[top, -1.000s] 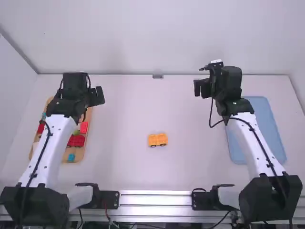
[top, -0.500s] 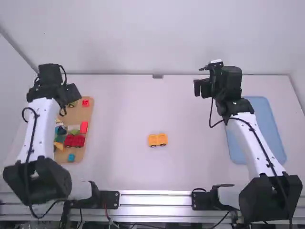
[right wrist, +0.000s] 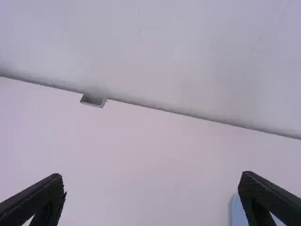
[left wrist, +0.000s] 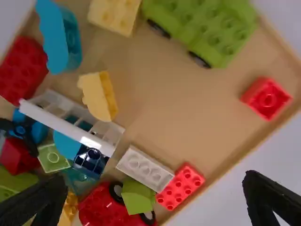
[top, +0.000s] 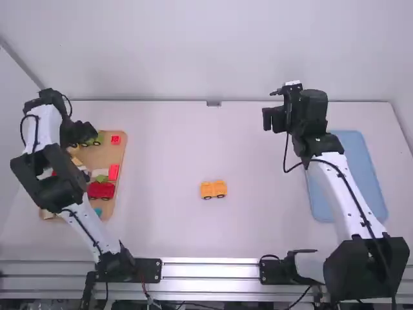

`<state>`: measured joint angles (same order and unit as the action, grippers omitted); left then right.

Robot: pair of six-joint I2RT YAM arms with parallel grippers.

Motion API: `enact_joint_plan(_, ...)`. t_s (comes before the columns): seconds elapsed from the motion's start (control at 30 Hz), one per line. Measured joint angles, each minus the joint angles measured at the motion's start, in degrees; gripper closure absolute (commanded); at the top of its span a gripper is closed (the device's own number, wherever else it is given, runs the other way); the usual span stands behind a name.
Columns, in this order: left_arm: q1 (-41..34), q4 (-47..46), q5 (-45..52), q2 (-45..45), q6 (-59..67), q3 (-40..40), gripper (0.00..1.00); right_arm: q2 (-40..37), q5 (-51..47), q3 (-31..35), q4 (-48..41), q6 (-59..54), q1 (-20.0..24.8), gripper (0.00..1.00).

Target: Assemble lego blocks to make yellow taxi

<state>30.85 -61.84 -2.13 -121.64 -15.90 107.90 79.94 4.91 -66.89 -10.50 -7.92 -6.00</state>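
Observation:
In the high view my left gripper (top: pixel 82 132) hangs over the back of the block tray (top: pixel 119 143); my right gripper (top: pixel 273 119) is above the table's back right. An orange-yellow wheeled piece (top: pixel 213 189) sits alone at mid-table. The left wrist view has my left gripper (left wrist: pixel 155 195) open above the tray, nothing between its fingers. Below it lie a pale yellow block (left wrist: pixel 114 15), a pale yellow curved block (left wrist: pixel 99 95), a white block (left wrist: pixel 145 168) and a yellow block (left wrist: pixel 68 207), partly hidden. My right gripper (right wrist: pixel 151 195) stands open and holds nothing in the right wrist view.
The tray also holds a green wheeled base (left wrist: pixel 204 29), red blocks (left wrist: pixel 181 186), a white frame piece (left wrist: pixel 71 123), a blue arch (left wrist: pixel 60 37) and a red wheeled base (left wrist: pixel 106 209). A blue tray (top: pixel 349 176) lies partly under the right arm.
My left arm has swung left and folded back, its gripper moving to the tray's back left and uncovering more blocks. The right arm and the orange-yellow piece have stayed put.

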Motion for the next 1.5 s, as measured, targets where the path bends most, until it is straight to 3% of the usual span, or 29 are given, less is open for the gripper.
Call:
enact_joint_plan(0.13, 2.5, 2.7, 0.7, -1.7, -1.4, -0.9, 0.01, 0.0, 0.0, 0.0, 0.0, -0.1, 0.0, 0.02)
enact_joint_plan(0.2, 4.4, 5.8, 1.8, -1.7, -2.4, -3.0, 0.11, 0.0, 0.0, 0.0, 0.0, 0.1, 0.0, 0.01)
enact_joint_plan(0.3, 5.5, 8.7, 2.6, -1.7, -2.6, -5.2, 0.16, 0.0, 0.0, 0.0, 0.0, 0.0, 0.0, 0.01)
enact_joint_plan(0.37, 6.3, 11.3, 3.0, -1.7, -2.9, -7.6, 0.28, 0.0, 0.0, 0.0, 0.0, 0.0, 0.0, 0.02)
enact_joint_plan(0.5, 5.9, 13.9, 3.3, -1.7, -2.8, -9.8, 0.31, 0.0, 0.0, 0.0, 0.0, 0.0, 0.0, 0.02)
enact_joint_plan(0.67, 5.7, 16.9, 3.6, -1.7, -3.0, -11.5, 0.46, 0.0, 0.0, 0.0, -0.2, -0.1, 0.0, 0.02)
enact_joint_plan(0.83, 5.7, 18.6, 2.6, -1.7, -4.3, -12.7, 0.42, 0.0, 0.0, 0.0, -0.5, -0.2, 0.0, 0.01)
enact_joint_plan(1.5, 5.7, 25.0, 1.5, -1.7, -5.3, -16.7, 0.41, 0.0, 0.0, 0.0, -0.5, -0.2, 0.0, 0.01)
